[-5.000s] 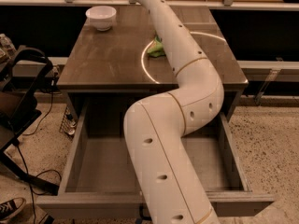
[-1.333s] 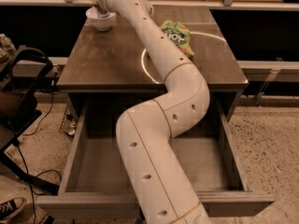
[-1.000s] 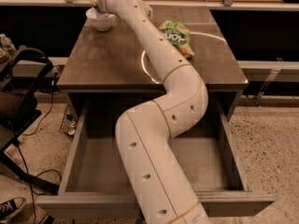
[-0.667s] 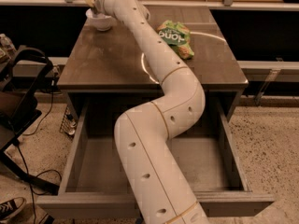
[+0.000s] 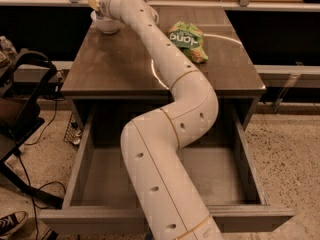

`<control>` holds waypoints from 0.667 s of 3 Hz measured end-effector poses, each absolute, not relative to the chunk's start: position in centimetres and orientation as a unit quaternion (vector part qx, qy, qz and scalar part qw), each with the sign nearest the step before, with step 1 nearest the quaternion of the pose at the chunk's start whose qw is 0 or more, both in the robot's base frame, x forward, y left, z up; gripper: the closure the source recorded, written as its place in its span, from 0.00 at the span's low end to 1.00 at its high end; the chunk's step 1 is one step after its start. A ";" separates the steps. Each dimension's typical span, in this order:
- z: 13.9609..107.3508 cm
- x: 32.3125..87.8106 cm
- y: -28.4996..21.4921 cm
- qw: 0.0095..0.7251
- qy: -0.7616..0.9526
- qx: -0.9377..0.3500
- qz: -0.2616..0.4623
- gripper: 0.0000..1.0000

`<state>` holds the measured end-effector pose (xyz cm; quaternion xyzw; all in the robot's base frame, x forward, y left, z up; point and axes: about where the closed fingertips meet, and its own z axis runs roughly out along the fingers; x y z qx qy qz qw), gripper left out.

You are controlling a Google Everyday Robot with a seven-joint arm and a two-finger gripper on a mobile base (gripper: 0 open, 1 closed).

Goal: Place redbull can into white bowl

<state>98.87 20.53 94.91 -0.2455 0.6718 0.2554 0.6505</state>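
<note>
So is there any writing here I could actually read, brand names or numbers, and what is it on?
Green snack bag: large white letters, upside down from this view, roughly "don" plus one more letter too blurred to tell.
White bowl: no text.
Gripper, over the white bowl at the far left corner of the table: nothing readable.

The table (image 5: pixel 110 64) fills the upper middle of the frame, its dark, smooth top seen from above, with an open drawer (image 5: pixel 100 171) pulled out below its front edge. A white bowl (image 5: pixel 106 25) stands on the top at the upper left corner. A green snack bag (image 5: pixel 187 40) with white lettering lies right of centre, well apart from the bowl. A thin pale ring (image 5: pixel 226 37) is marked on the top around the bag. The gripper (image 5: pixel 94 3) is at the upper left, just above the bowl.
</note>
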 end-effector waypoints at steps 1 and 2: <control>94.7 98.9 20.8 0.649 0.672 -0.246 0.256 0.58; 94.5 98.8 21.1 0.648 0.673 -0.247 0.257 0.27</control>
